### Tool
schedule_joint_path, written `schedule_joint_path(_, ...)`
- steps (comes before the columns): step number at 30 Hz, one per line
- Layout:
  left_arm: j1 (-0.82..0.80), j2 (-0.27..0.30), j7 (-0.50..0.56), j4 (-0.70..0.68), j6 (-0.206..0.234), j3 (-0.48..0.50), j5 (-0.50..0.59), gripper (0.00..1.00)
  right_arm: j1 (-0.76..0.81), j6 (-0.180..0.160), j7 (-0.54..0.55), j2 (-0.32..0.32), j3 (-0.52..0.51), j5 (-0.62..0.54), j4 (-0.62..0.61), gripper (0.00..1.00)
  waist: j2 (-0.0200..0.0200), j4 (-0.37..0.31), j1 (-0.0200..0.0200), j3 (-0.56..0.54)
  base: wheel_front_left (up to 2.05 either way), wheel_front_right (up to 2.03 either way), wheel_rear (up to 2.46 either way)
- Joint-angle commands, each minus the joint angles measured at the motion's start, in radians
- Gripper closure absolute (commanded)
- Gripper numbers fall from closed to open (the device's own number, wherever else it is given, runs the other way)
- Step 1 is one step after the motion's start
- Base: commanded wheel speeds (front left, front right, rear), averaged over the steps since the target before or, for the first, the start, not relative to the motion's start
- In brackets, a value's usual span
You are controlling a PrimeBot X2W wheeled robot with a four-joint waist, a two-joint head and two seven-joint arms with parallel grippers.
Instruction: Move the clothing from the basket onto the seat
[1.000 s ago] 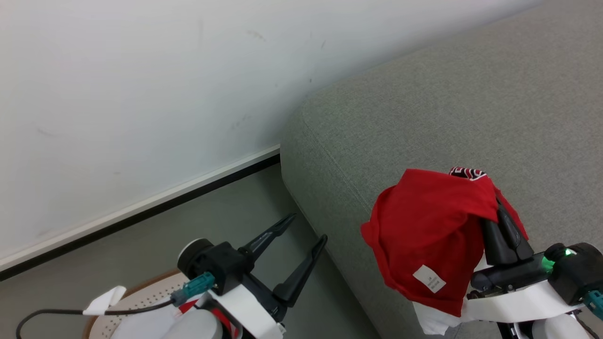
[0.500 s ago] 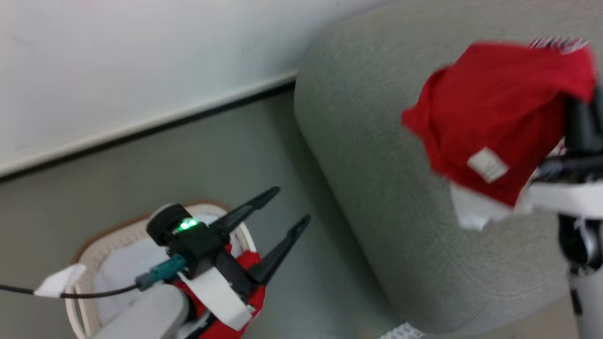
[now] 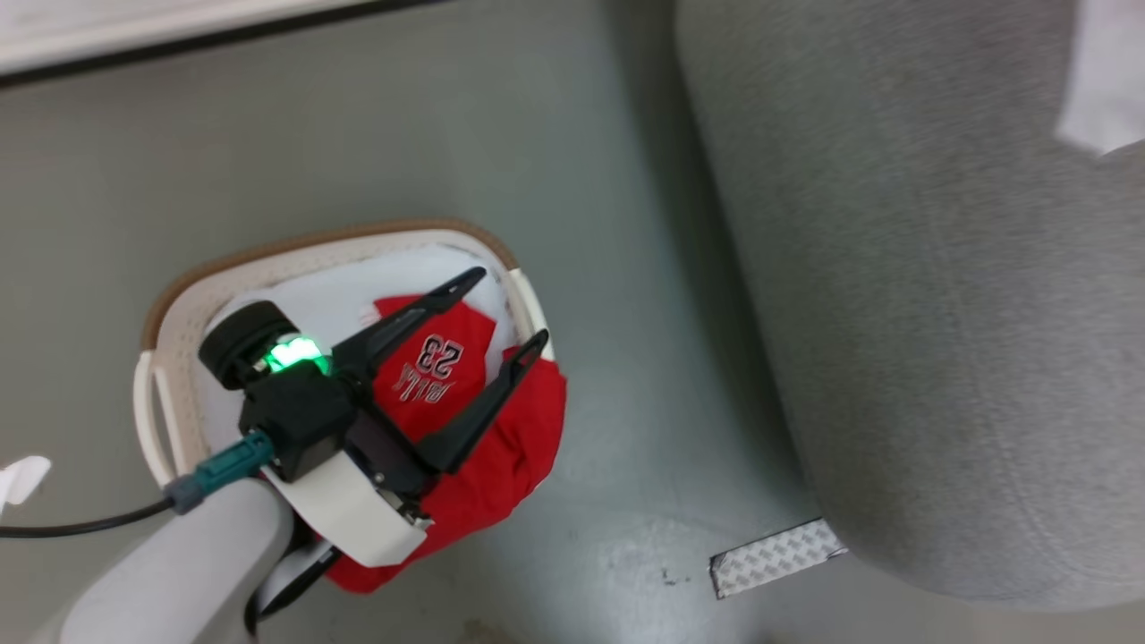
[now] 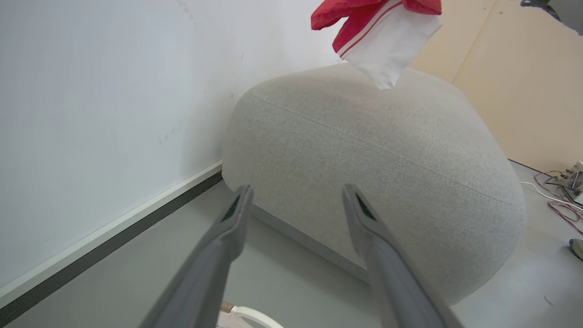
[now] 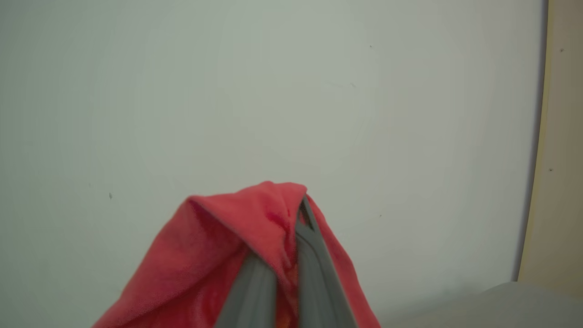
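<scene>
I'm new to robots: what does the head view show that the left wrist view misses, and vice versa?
Head view: the inside of the basket, holding the red "23" garment, and a silver strip on the floor. Left wrist view: a red-and-white garment hanging above the sofa, plus cables. Both: the grey sofa and the open left tool.

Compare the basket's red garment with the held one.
The red fabric garment printed "23" lies in the white perforated plastic basket; the red fabric garment with white striped trim hangs from the shut right end effector. The first shows a number, the second white trim. Both are red.
</scene>
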Motion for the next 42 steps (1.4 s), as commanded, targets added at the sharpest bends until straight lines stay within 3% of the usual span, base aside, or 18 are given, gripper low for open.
schedule_joint_path(1,-0.015,0.016,-0.004,-0.009,0.002,0.006,-0.008,0.00,-0.034,-0.002,0.008,-0.021,-0.039,0.000,0.025,1.00,-0.0001,0.064,-0.0003,0.076,0.00,0.00,0.00)
schedule_joint_path(11,-0.024,0.038,-0.012,-0.012,0.002,0.014,-0.015,0.00,-0.023,-0.002,0.132,-0.030,-0.080,-0.174,0.187,1.00,-0.0001,0.088,-0.0003,0.120,0.00,0.00,0.00)
schedule_joint_path(21,-0.014,0.025,-0.012,0.011,0.002,0.023,-0.025,0.00,0.033,-0.002,0.413,-0.042,-0.060,-0.250,0.316,1.00,-0.0001,0.092,-0.0003,0.085,0.00,0.00,0.00)
schedule_joint_path(23,-0.011,0.018,-0.012,0.015,0.002,0.020,-0.023,0.00,0.027,-0.002,0.441,-0.052,-0.045,-0.234,0.325,0.70,-0.0001,0.090,-0.0003,0.072,0.00,0.00,0.00)
schedule_joint_path(24,-0.010,0.014,-0.012,0.018,0.002,0.020,-0.023,0.00,0.027,-0.002,0.448,-0.058,-0.037,-0.227,0.330,0.24,-0.0001,0.089,-0.0003,0.064,0.00,0.00,0.00)
schedule_joint_path(25,-0.008,0.010,-0.012,0.021,0.002,0.020,-0.024,0.00,0.032,-0.002,0.459,-0.064,-0.021,-0.222,0.340,0.00,-0.0001,0.087,-0.0003,0.053,0.00,0.00,0.00)
schedule_joint_path(33,0.041,-0.050,-0.012,0.075,0.002,0.037,-0.035,0.00,0.102,-0.002,0.584,-0.141,0.155,-0.134,0.387,0.00,-0.0001,0.062,-0.0003,-0.100,0.00,0.00,0.00)
schedule_joint_path(42,0.153,-0.150,-0.012,0.159,0.010,0.098,-0.042,0.00,0.255,-0.002,0.586,-0.272,0.372,0.025,0.221,0.00,-0.0001,0.042,-0.0003,-0.343,0.00,0.00,0.00)
